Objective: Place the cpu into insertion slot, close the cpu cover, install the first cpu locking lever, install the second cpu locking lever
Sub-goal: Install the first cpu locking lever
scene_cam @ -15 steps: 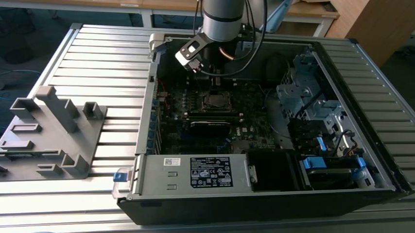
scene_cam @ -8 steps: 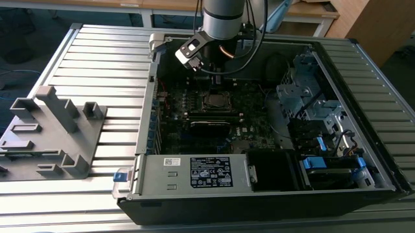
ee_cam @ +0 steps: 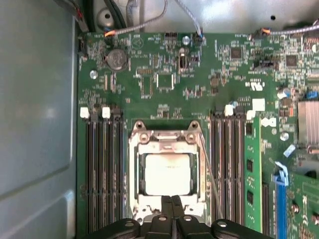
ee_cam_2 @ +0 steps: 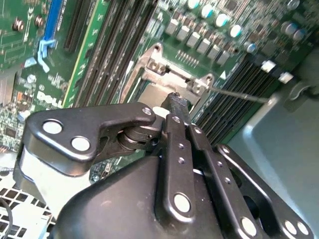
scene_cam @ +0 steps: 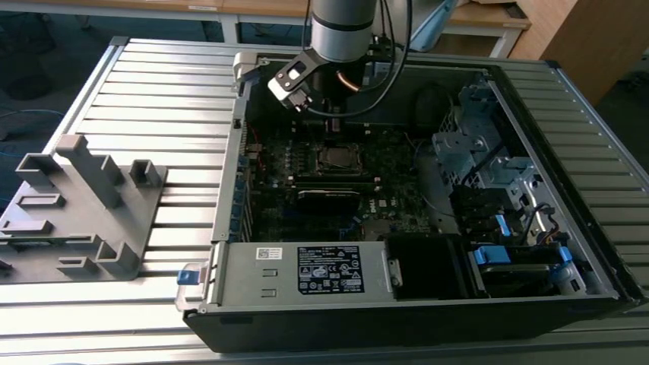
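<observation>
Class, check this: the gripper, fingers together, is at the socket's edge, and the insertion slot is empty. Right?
Not empty: the cpu lies in the insertion slot, grey top showing, in the first wrist view. The gripper, fingers together, is at its edge.

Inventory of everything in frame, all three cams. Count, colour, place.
table: 1, silvery, slatted, under everything
computer case: 1, black and grey, open, on the table
fixture: 1, grey, on the table at the exterior view's left of the case
power supply: 1, grey, labelled, inside the case
motherboard: 1, green, inside the case
insertion slot: 1, dark, on the motherboard
cpu: 1, grey, in the insertion slot
cpu cover: 1, silvery, lying over the cpu
lever: 1, thin, silvery, beside the slot
memory slots: several, black, on two sides of the slot
coin cell: 1, silvery, on the motherboard
arm: 1, grey, above the case
hand: 1, black, shut, at the cover's edge
</observation>
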Robot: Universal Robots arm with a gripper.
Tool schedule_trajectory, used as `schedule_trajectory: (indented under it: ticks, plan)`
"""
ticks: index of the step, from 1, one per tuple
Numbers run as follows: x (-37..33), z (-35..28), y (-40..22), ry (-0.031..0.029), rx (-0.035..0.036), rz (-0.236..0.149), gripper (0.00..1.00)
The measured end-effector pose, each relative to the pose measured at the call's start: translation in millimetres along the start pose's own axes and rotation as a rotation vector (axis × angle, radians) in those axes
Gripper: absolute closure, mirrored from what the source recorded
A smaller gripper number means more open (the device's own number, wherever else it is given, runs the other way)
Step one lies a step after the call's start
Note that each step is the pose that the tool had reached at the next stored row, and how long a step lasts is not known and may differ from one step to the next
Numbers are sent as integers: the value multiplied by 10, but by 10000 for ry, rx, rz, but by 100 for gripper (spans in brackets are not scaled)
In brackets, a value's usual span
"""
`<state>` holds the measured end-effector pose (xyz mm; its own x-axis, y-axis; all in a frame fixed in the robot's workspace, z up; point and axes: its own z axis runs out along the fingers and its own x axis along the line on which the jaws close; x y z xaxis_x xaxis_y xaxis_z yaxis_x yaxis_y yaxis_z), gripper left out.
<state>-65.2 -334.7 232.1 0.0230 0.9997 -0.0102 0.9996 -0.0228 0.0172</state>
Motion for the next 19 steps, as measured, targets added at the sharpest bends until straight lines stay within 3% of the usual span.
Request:
schedule_trajectory:
  ticks: [7,19]
  plan:
    - [-3,5,-137,1,-15,1,90]
    - [-4,-33,-141,0,-15,0,90]
